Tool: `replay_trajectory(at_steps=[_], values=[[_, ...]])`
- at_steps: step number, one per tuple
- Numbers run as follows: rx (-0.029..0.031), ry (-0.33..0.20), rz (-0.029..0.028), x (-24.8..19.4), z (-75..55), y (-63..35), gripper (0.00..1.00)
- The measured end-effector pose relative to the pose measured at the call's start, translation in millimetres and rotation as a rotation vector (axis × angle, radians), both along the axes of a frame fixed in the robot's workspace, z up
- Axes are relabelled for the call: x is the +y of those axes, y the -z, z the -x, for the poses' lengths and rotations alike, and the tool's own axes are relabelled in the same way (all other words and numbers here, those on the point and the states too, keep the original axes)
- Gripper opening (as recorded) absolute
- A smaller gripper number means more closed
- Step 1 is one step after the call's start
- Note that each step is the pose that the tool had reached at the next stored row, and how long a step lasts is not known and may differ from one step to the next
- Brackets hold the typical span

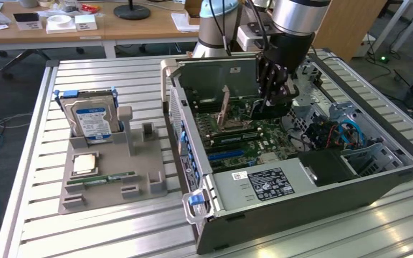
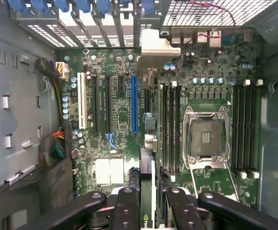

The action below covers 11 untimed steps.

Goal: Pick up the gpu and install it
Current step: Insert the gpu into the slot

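**Q:** What stands at the table's point(image 1: 106, 226) near edge?

**A:** A grey tray point(image 1: 148, 161), toward the edge on the exterior view's left. It carries a RAM stick point(image 1: 109, 178) lying flat, a CPU point(image 1: 84, 164) behind it, and a hard drive point(image 1: 92, 121) upright at the tray's far end. Beside the tray, on the exterior view's right, is the case point(image 1: 300, 209), lid off, with the board point(image 1: 253, 145) exposed.

**Q:** Where is the gpu?

**A:** The gpu point(image 2: 147, 179) is inside the case, over the middle of the board, held on edge. In the wrist view it runs between the blue slot point(image 2: 134, 105) and the memory slots next to the socket point(image 2: 205, 136). Its bracket point(image 2: 158, 45) faces the case's slotted rear wall. It cannot be told whether it is seated.

**Q:** What is the tool's state?

**A:** The gripper point(image 2: 150, 210) is partly closed. Its fingers point(image 2: 127, 211) are clamped on both faces of the gpu.

**Q:** What is beyond the table's far edge?

**A:** A wooden desk point(image 1: 120, 27).
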<state>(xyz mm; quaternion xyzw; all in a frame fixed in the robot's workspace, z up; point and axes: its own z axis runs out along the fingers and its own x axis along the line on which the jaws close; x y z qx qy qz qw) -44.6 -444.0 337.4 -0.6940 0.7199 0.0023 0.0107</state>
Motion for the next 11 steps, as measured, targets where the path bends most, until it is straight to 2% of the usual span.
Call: replay_trajectory(at_steps=[3,11], values=[[0.0009,0.0,0.0,-0.7,0.9,4.6,0.26],[0.0009,0.0,0.0,-0.8,1.0,7.1,0.26]])
